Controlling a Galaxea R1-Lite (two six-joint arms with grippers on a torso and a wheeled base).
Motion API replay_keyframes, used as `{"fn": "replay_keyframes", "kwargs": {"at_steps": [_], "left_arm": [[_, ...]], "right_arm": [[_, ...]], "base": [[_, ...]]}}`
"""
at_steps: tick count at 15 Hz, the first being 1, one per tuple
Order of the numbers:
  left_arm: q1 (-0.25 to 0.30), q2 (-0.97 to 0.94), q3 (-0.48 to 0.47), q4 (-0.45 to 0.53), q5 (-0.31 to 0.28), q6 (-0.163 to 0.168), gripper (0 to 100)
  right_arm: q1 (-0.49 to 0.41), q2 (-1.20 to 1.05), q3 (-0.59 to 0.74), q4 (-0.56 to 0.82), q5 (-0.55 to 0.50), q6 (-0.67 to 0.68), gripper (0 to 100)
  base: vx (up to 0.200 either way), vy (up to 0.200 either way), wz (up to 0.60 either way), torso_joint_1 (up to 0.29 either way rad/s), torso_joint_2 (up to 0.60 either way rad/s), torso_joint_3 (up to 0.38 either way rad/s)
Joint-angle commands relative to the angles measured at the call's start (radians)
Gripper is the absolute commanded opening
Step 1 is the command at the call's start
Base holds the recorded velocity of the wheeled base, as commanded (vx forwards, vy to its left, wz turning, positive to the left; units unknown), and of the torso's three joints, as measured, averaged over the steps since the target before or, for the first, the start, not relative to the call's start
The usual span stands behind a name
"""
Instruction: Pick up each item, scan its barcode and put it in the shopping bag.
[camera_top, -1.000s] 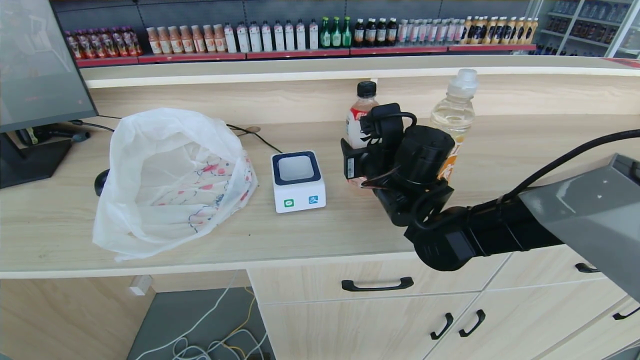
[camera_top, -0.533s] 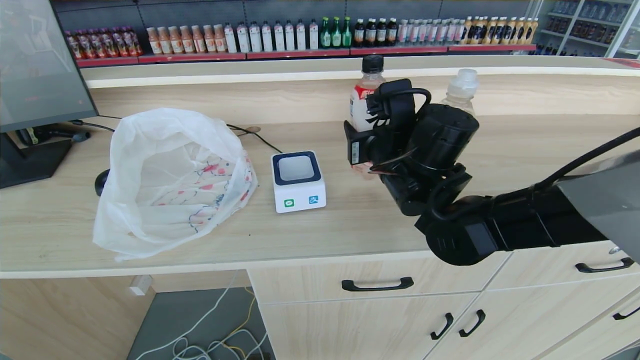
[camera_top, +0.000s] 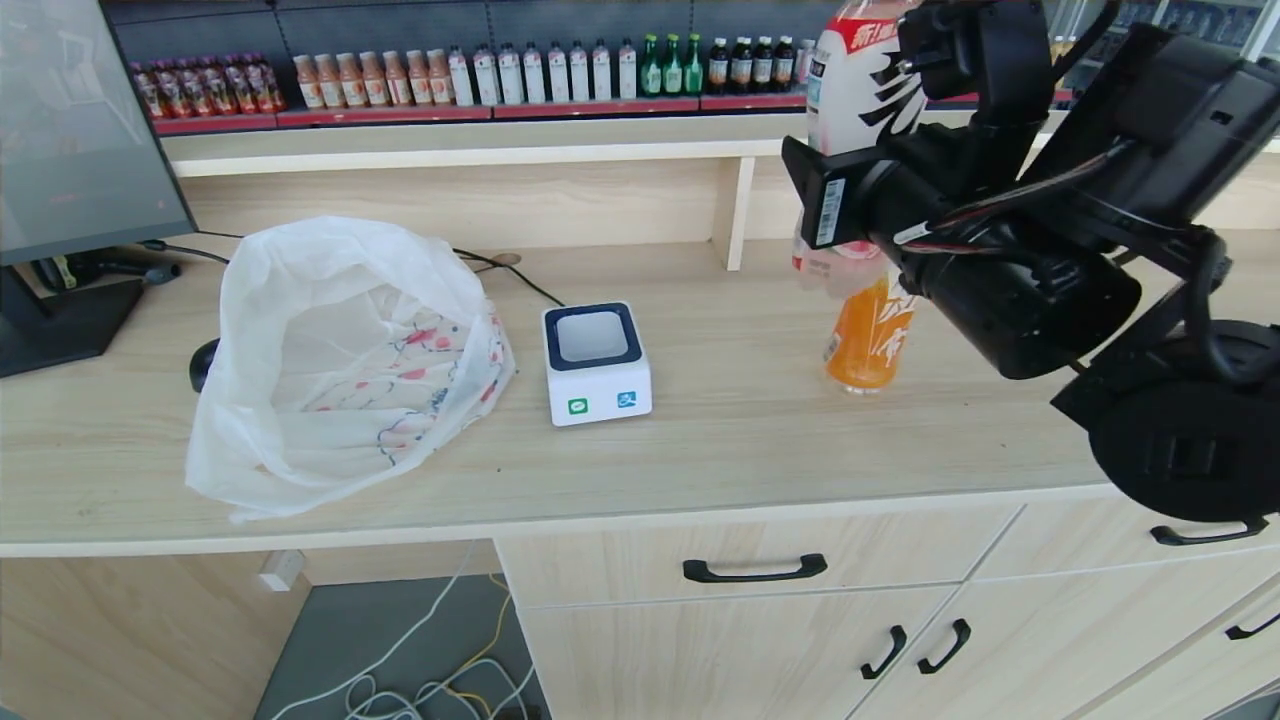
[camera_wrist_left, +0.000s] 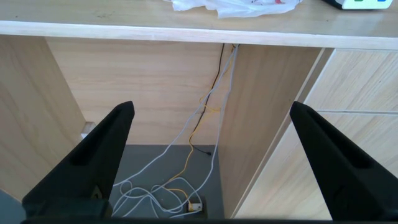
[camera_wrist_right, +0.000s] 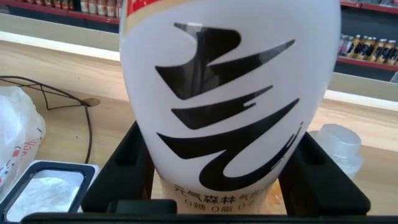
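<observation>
My right pincer (camera_top: 868, 192) is clenched on the white-labelled bottle (camera_top: 852, 92), with one finger on each side of its body. I hold it upright, off the worktop (camera_top: 720, 440), over the right-hand part. In the wrist view the label's black strokes face the camera between the two fingers.

Just behind and below that bottle in the head view stands the orange drink bottle (camera_top: 868, 342), upright on the worktop. Its lower half shows under the pincer.

Further to my left sits the scanner (camera_top: 596, 362), a small white box with a dark-rimmed window on top, well apart from both bottles. A dark lead runs from behind it toward the back of the worktop.

Left of the scanner, almost touching it, the shopping bag (camera_top: 340, 360) is slumped on the worktop with its mouth open toward me. It is thin white plastic with a red and blue print.

A monitor (camera_top: 85, 120) stands at the far left end, and a shelf (camera_top: 600, 105) lined with bottles runs along the back wall.

My left pincer (camera_wrist_left: 208, 158) is released, its fingers spread wide with nothing between them. It hangs below the worktop's front edge and looks into the open bay where cables (camera_wrist_left: 186, 180) lie on the floor.
</observation>
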Motion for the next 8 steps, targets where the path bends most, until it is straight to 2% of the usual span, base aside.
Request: {"fn": "replay_keyframes", "kwargs": {"at_steps": [1,4,6,8], "left_arm": [[0.0,0.0,0.0,0.0,0.001,0.0,100],[0.0,0.0,0.0,-0.001,0.001,0.0,100],[0.0,0.0,0.0,0.0,0.0,0.0,100],[0.0,0.0,0.0,-0.001,0.0,0.0,100]], "right_arm": [[0.0,-0.139,0.092,0.002,0.0,-0.005,0],[0.0,-0.29,0.275,0.0,0.006,0.006,0],[0.0,-0.34,0.347,0.0,0.012,0.063,0],[0.003,-0.348,0.361,0.0,0.027,0.135,0]], "base": [[0.0,0.0,0.0,0.0,0.0,0.0],[0.0,0.0,0.0,0.0,0.0,0.0],[0.0,0.0,0.0,0.0,0.0,0.0],[0.0,0.0,0.0,0.0,0.0,0.0]]}}
